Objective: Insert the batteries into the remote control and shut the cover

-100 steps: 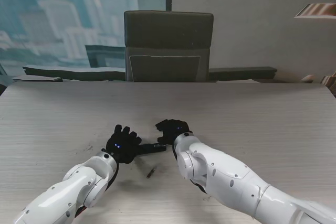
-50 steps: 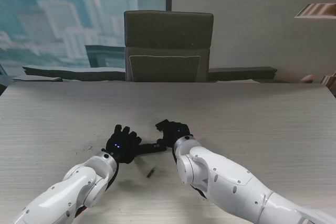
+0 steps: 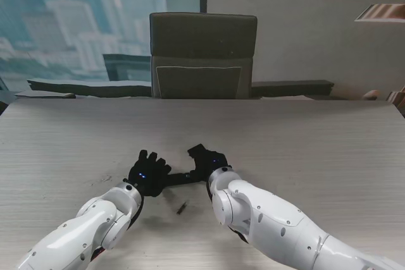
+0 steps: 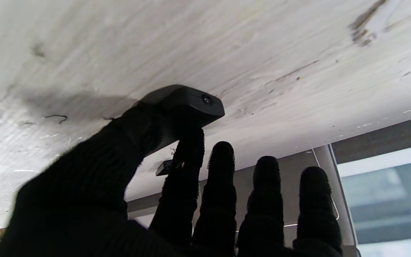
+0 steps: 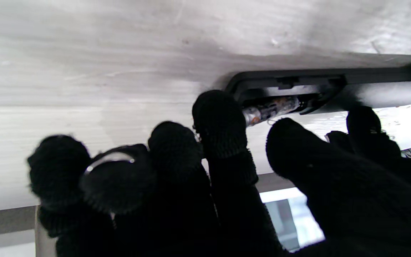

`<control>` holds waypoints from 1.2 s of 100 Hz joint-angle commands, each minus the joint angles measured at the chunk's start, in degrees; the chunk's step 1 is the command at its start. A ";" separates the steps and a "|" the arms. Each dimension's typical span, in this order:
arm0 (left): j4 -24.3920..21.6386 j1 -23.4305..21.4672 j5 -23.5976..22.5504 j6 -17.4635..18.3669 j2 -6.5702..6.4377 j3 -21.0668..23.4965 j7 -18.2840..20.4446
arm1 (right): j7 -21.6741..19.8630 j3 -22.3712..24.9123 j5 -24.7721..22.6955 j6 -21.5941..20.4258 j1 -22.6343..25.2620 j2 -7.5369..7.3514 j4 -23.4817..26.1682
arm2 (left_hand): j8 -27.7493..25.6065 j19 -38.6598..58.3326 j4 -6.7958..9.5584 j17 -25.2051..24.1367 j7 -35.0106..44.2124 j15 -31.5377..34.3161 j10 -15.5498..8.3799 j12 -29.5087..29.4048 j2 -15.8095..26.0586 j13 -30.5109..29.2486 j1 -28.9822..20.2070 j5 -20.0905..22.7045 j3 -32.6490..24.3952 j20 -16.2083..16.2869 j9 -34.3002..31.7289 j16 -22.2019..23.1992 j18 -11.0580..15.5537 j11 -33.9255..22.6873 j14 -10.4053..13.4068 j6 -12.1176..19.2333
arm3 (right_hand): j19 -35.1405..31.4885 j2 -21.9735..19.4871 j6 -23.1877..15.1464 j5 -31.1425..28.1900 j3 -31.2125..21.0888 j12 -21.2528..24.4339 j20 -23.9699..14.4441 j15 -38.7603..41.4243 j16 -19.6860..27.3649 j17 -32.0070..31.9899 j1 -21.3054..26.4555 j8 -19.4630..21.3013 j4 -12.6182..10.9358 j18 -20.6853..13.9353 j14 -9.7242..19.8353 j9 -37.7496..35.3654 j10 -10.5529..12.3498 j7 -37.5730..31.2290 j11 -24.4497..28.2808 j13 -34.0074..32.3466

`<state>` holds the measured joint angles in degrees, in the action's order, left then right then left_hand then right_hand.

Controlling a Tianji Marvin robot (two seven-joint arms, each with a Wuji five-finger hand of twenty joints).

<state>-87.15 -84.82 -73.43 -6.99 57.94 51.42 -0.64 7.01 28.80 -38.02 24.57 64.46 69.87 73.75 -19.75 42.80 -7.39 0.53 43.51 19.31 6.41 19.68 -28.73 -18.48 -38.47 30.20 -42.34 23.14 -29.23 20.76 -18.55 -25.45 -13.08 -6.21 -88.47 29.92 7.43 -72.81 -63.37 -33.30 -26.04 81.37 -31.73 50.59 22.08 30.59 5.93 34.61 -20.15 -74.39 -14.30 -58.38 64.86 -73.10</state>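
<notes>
Black remote control (image 5: 319,84) flat on the worktop (image 3: 285,137) between both robot hands, battery bay open with one battery (image 5: 271,108) only partly in, right robot hand (image 5: 227,171) fingertips touching that battery, left robot hand (image 4: 148,171) thumb and forefinger pinching the remote's end.

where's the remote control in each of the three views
Stand view: the remote control is a dark bar on the table, between the left hand and right hand.
Left wrist view: its end is pinched between thumb and index finger.
Right wrist view: its open battery bay, with a battery at the fingertips.
Shared landmark: the pale wood-grain table.
</notes>
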 commanded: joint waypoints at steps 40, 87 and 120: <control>1.06 -1.54 -0.08 -0.26 0.10 0.24 1.43 | -0.57 -0.34 0.72 -0.19 0.24 0.49 -0.06 | -1.94 0.42 1.03 -0.43 9.45 0.27 -0.07 0.36 1.54 0.26 -2.90 5.13 2.07 -1.13 -0.67 -0.28 -0.31 -0.60 -0.27 10.11 | -1.36 1.62 1.25 -0.28 -2.65 0.46 0.83 0.27 -0.41 1.12 1.53 -0.78 -1.63 2.77 -0.05 -2.09 -5.04 0.19 0.28 -0.87; 1.30 -1.17 0.30 0.06 0.09 -0.14 1.50 | -0.42 -0.62 1.89 -0.61 -0.78 1.08 -1.20 | -1.96 0.45 1.03 -0.42 9.45 0.31 -0.08 0.36 1.44 0.22 -3.06 5.09 2.00 -1.12 -0.63 -0.27 -0.33 -0.59 -0.30 10.26 | -0.61 2.74 1.92 2.10 -2.74 0.63 1.01 -1.62 1.22 -0.28 2.19 -4.57 0.43 2.61 -0.31 -0.04 -5.32 -0.16 0.14 -0.86; 1.39 -1.04 0.42 0.00 0.10 -0.29 1.51 | -0.89 -1.43 2.88 -1.16 -1.79 1.52 -2.12 | -1.97 0.44 0.99 -0.44 9.46 0.25 -0.12 0.36 1.51 0.29 -3.08 5.06 2.03 -1.12 -0.66 -0.30 -0.30 -0.61 -0.26 10.35 | -0.47 5.84 1.84 3.42 -4.01 0.66 0.90 -1.92 1.80 -0.46 4.41 -9.51 2.67 2.56 0.00 0.33 -5.23 -2.57 0.36 -0.90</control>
<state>-87.14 -85.07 -73.17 -7.02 58.07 51.80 -0.69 7.21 27.65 -35.43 23.98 62.57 70.89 71.45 -19.59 42.80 -7.31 0.53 43.51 19.31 6.41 19.68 -28.05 -18.48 -38.47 30.20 -41.24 23.14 -29.23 20.76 -18.55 -25.45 -13.08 -6.21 -88.37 34.27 10.50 -70.44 -65.20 -33.14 -25.35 79.20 -30.34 49.99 25.11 22.35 6.78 34.62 -20.17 -73.64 -14.77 -59.71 64.83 -73.10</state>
